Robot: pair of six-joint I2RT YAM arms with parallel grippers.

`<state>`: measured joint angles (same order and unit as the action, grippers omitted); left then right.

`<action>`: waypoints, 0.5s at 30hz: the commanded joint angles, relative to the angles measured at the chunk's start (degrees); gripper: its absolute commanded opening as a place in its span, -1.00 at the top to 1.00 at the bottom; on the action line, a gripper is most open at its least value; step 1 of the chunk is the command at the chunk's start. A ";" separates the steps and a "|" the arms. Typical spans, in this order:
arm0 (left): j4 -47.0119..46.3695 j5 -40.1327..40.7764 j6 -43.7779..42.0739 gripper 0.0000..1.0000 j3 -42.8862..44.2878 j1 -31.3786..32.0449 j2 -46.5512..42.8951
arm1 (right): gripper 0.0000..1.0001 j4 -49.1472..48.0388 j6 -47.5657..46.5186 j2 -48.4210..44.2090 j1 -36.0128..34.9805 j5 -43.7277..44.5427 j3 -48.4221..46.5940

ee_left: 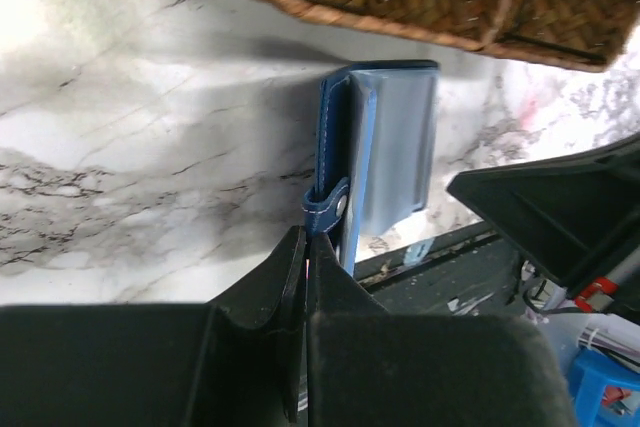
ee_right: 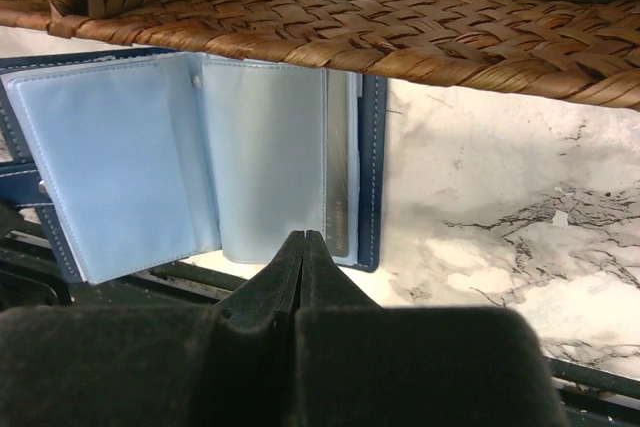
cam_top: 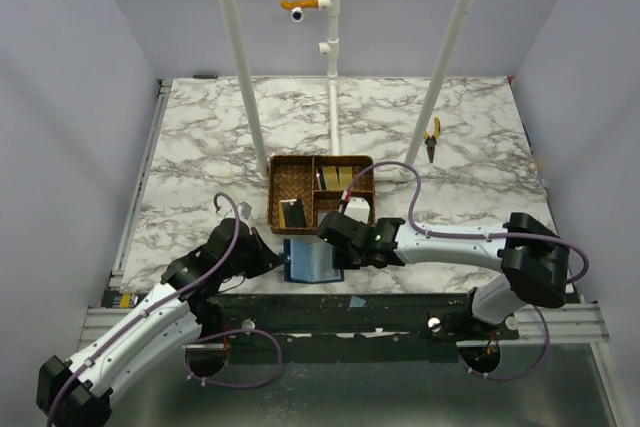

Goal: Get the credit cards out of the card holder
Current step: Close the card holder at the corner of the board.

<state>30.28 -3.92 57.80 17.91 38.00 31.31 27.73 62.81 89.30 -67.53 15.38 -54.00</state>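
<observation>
**Top external view: card holder open at the near table edge, both grippers closed**

The card holder [cam_top: 312, 262] lies open, with its left half raised, on the marble table [cam_top: 200, 147], at its near edge and just in front of the wicker tray [cam_top: 275, 192]. The left gripper [cam_top: 272, 259] is at the holder's left side. The right gripper [cam_top: 338, 239] is over the holder's right part, its fingertips toward the holder's near edge.

Tray contents: a dark card [cam_top: 293, 213] lies in the left compartment, and gold cards [cam_top: 345, 175] lie in the far right compartment. A pair of pliers [cam_top: 432, 139] lies well apart, far right on the table.

Left wrist view: the left gripper [ee_left: 305, 242] has its fingers pressed together on the end of the snap strap [ee_left: 328, 205] at the holder's [ee_left: 380, 147] blue edge. The pale inner pockets stand partly raised beside it.

Right wrist view: the right gripper [ee_right: 305, 239] has its fingers pressed together, with the tips at the lower edge of the holder's [ee_right: 260, 167] right-hand clear pocket. Whether the tips pinch the pocket cannot be told. One grey-tan card [ee_right: 341, 172] shows inside the rightmost pocket, next to the blue border. The tray's woven wall [ee_right: 400, 37] runs just beyond the holder.
</observation>
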 commanded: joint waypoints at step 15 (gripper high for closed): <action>-9.86 -8.88 -2.79 1.00 6.66 1.81 3.90 | 0.99 3.92 3.64 -5.73 0.28 6.21 2.48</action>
<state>25.74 -9.54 55.57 22.24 38.20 32.64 29.74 65.08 85.19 -67.42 18.04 -52.31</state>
